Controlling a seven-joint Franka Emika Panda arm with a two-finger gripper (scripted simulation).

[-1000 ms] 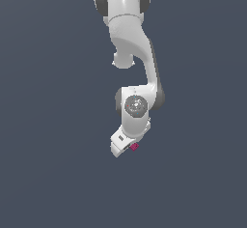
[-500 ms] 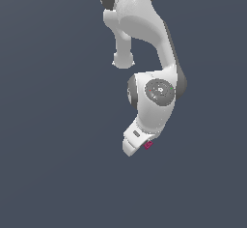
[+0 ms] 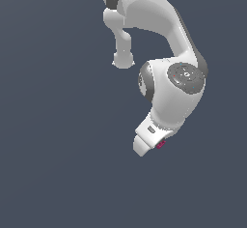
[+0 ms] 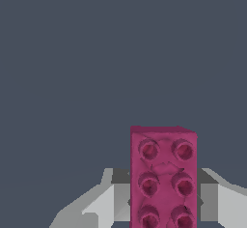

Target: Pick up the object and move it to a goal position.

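The object is a small magenta-pink block with round studs on its face (image 4: 163,174). In the wrist view it sits between my two light grey fingers (image 4: 103,200), one on each side of it. My gripper (image 4: 163,203) is shut on it. In the exterior view only a small pink edge of the block (image 3: 160,144) shows beside the white hand, whose tip (image 3: 142,147) points down and toward the exterior view's left. The fingers are hidden there behind the hand. The white arm (image 3: 173,92) hangs from above, held over a plain dark grey surface.
The dark grey ground (image 3: 58,174) fills both views with nothing else on it. No goal marker shows in either view.
The arm has moved toward the exterior view's right and grown larger in the picture, carrying the pink block with it. The grip on the block is unchanged.
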